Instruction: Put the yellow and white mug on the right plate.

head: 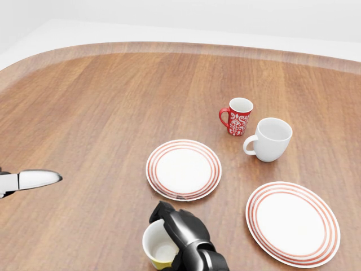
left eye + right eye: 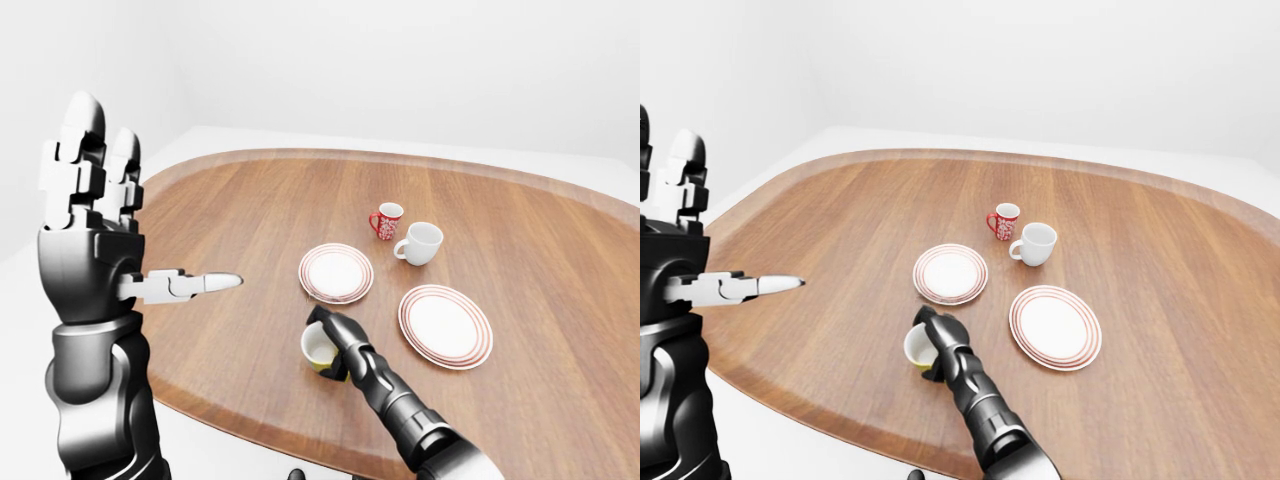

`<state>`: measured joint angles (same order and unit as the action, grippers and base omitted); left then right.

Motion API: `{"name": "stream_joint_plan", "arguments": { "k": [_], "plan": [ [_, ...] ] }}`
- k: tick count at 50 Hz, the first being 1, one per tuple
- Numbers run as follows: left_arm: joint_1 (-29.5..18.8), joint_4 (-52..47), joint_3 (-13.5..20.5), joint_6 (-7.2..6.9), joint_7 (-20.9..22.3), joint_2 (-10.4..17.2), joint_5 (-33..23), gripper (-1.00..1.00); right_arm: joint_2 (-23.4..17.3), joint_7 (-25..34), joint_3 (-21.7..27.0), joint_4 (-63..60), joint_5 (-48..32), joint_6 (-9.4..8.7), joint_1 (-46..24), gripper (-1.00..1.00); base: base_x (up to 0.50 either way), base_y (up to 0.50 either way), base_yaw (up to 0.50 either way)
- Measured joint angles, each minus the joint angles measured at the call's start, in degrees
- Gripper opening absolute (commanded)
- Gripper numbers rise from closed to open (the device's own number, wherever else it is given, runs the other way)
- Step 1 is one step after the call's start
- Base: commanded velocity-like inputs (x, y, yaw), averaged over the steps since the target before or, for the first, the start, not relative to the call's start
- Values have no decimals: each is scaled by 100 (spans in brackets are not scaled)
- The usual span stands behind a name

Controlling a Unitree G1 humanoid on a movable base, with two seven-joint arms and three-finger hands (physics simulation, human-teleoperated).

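Glossy wood-grain table [image 1: 101, 113], oval-edged, and the yellow and white mug [image 1: 158, 247] sits at its near edge, rounded, white inside, yellow below. The dark, jointed right hand [image 1: 183, 228] curls over the mug's right rim, fingers wrapped onto it. The right plate [image 1: 293, 223], smooth white with red rings, lies well apart to the right. The left hand [image 2: 90, 215] stands raised at far left, fingers spread apart, gripping nothing.

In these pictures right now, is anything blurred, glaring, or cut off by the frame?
Head view: sharp, flat light, no glare; the right hand is cropped at the bottom. Left-eye view: the raised left hand looms large.
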<state>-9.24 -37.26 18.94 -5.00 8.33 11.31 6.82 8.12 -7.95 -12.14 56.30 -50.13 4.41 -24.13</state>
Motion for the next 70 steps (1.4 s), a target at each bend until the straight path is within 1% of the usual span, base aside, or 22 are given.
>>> {"name": "stream_joint_plan", "arguments": {
  "k": [4, 9, 16, 20, 30, 34, 38, 46, 53, 65, 70],
  "plan": [
    [2, 1, -4, 0, 2, -3, -4, 91, -9, 176, 28, -33, -210, -34, -6, -100, 0, 0, 0],
    [4, 2, -6, 0, 4, -6, -7, 91, -30, 152, 34, -110, -155, -67, 1, -100, 0, 0, 0],
    [2, 0, -3, 0, 5, -7, -4, 91, -81, 245, 40, -428, -105, -185, 39, -100, 0, 0, 0],
    [-4, -4, 11, 0, 4, 0, 6, 91, -137, 412, 57, -787, -47, -317, 100, -100, 0, 0, 0],
    [-10, -3, 22, 0, 0, 12, 15, 91, -332, 1007, 163, -1922, 227, -792, 241, -100, 0, 0, 0],
    [-12, 1, 22, 0, 0, 14, 14, 91, -441, 1130, 243, -2150, 316, -894, 225, -100, 0, 0, 0],
    [-8, 0, 18, 0, 0, 13, 11, 91, -576, 1207, 342, -2268, 405, -941, 188, -100, 0, 0, 0],
    [11, 14, -9, 0, 10, -3, -20, 91, -925, 1297, 593, -2285, 577, -921, 40, -100, 0, 0, 0],
    [32, 51, -54, 0, 24, -28, -67, 91, -1229, 1236, 788, -1993, 720, -796, -145, -100, 0, 0, 0],
    [64, 89, -114, 0, 52, -69, -136, 91, -1707, 1000, 1021, -1194, 923, -438, -507, -100, 0, 0, 0],
    [82, 103, -141, 0, 63, -89, -169, 91, -1905, 868, 1090, -763, 1011, -254, -690, -100, 0, 0, 0]
  ]
}}
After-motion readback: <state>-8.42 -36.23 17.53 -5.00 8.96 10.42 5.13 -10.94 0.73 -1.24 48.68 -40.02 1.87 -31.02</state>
